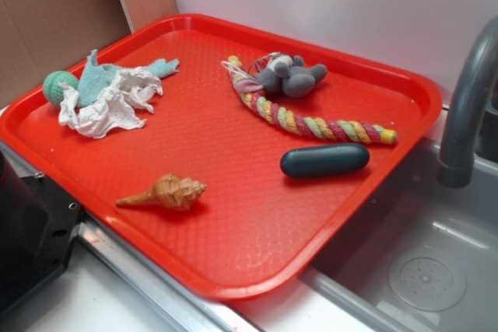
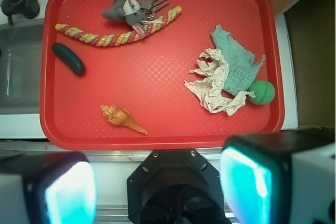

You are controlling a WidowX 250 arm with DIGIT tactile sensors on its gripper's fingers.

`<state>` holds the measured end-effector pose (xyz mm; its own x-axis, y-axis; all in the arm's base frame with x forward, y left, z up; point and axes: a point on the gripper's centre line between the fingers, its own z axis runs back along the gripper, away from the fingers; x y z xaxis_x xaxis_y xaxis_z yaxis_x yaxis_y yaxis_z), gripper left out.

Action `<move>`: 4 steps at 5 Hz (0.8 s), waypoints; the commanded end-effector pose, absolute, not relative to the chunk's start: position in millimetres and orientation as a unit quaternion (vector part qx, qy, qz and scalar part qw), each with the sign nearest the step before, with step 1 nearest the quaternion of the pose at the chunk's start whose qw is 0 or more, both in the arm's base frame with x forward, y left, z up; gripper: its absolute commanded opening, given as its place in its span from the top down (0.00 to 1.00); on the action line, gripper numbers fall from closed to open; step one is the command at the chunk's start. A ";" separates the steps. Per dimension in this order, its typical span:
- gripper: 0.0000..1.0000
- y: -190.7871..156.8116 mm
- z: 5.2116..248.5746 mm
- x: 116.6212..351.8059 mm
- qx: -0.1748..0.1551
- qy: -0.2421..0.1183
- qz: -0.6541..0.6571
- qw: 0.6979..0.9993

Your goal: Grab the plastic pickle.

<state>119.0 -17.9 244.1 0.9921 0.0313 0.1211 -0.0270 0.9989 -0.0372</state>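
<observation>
Clearly, pincer (image 2: 157, 187) spread wide above tray edge, plastic pickle (image 1: 324, 160) beside braided rope (image 1: 311, 124), ungrasped.

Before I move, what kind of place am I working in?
Probably a toy kitchen counter: a grey faucet over a sink basin, with a red tray beside it holding the plastic pickle.

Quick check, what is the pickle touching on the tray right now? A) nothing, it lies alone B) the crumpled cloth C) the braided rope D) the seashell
A: the plastic pickle lies alone on the red tray; in the wrist view bare tray shows between it and the braided rope, and the seashell and crumpled cloth lie far off.
</observation>
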 end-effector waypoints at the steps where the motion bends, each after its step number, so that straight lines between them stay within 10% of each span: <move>1: 0.00 -17.9 244.1 119.0 -0.018 -0.061 0.015 0.998; 2: 0.00 -45.6 194.1 155.9 -0.058 -0.059 -0.108 0.991; 4: 0.00 -114.5 115.7 175.9 -0.038 -0.046 -0.259 0.964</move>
